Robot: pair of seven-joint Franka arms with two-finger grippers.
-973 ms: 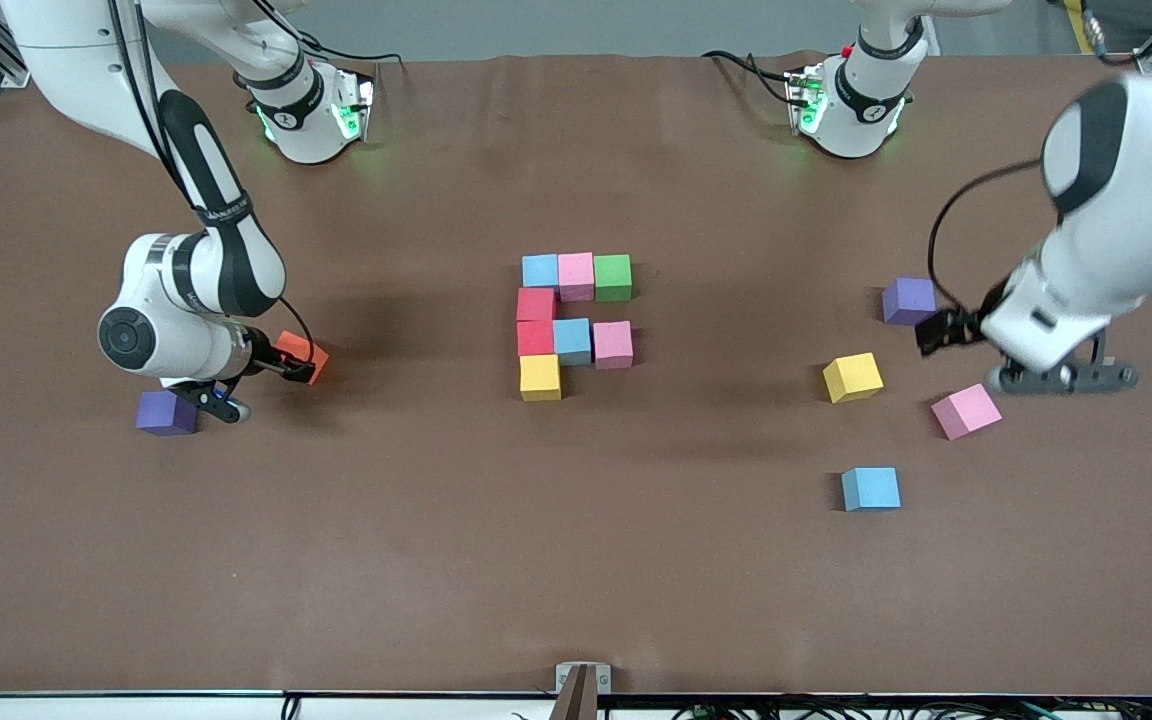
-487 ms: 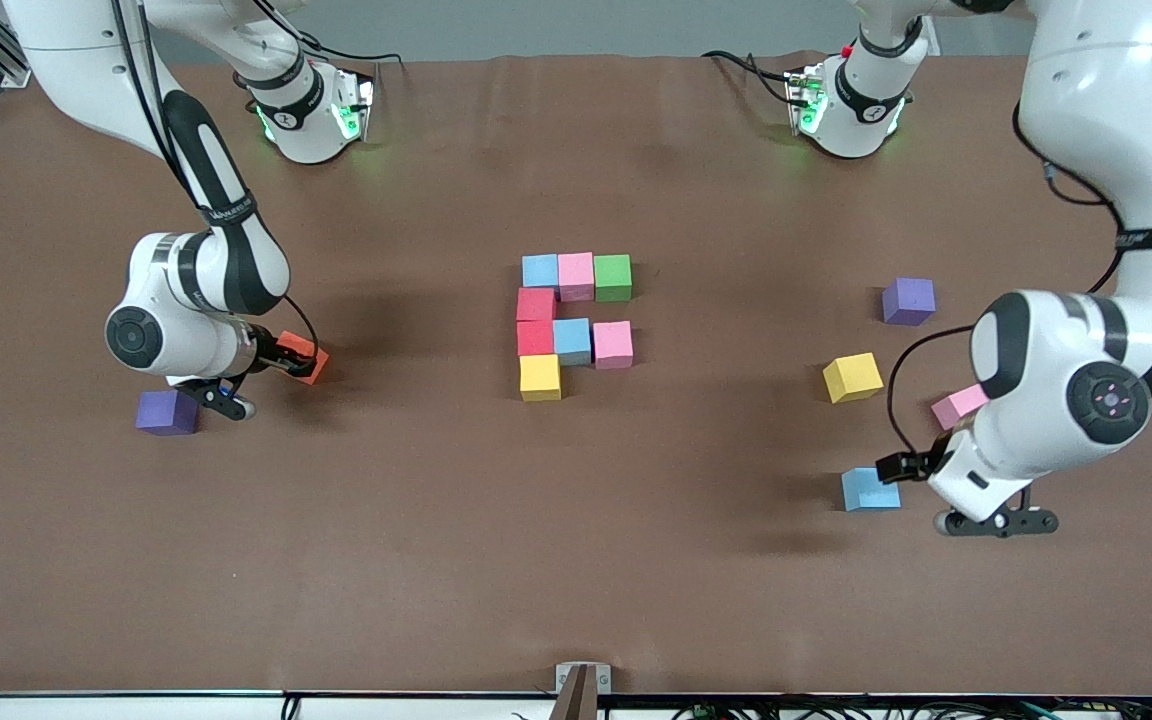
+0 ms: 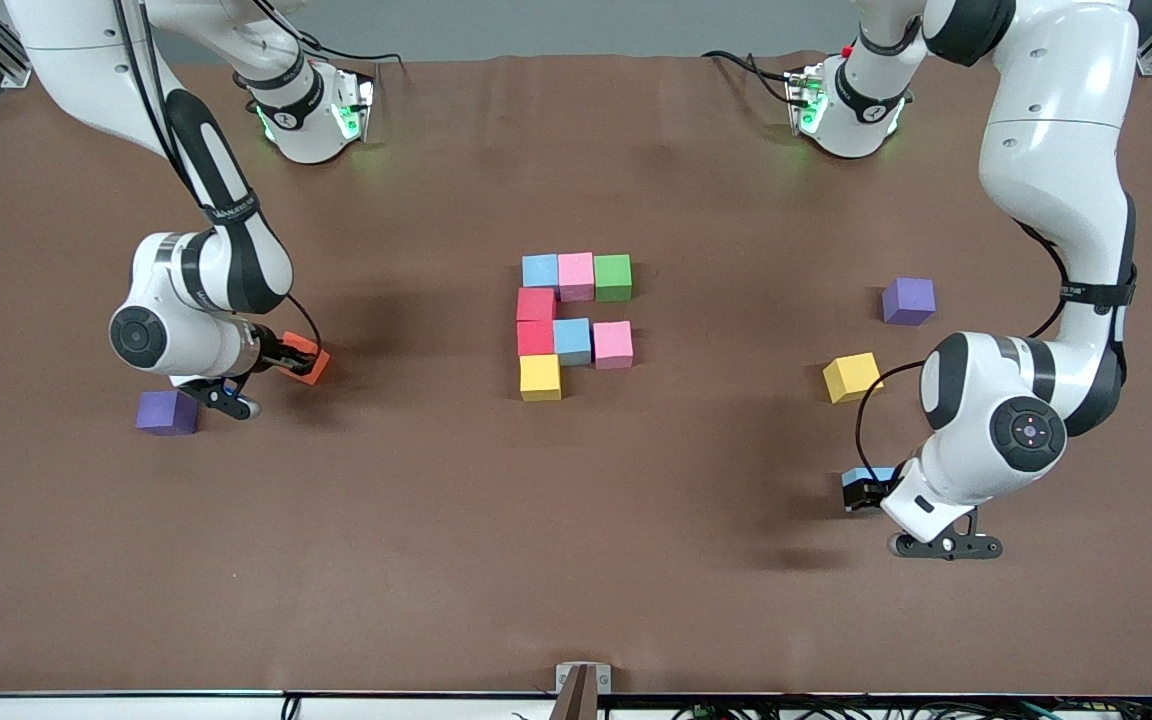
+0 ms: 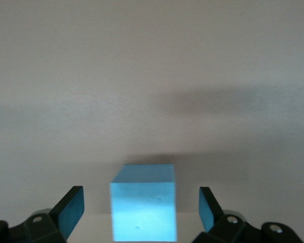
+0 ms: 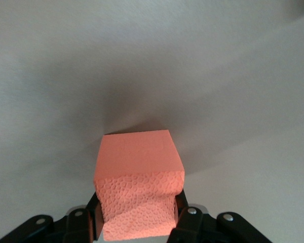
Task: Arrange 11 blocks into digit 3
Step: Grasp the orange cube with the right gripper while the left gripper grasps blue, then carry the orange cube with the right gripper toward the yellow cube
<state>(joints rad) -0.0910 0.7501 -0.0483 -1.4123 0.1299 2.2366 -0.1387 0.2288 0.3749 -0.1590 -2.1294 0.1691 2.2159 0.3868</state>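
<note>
Right tool (image 5: 137,223) squeezing orange block (image 5: 138,190), no legible writing.

left hand (image 4: 142,215): well above table, fingers spread wide | right hand (image 5: 137,220): low, fingers pinched inward

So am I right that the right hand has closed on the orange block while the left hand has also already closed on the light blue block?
Not quite. The right hand is shut on the orange block, but the left hand is open: in the left wrist view its fingers stand apart from the light blue block between them.
</note>
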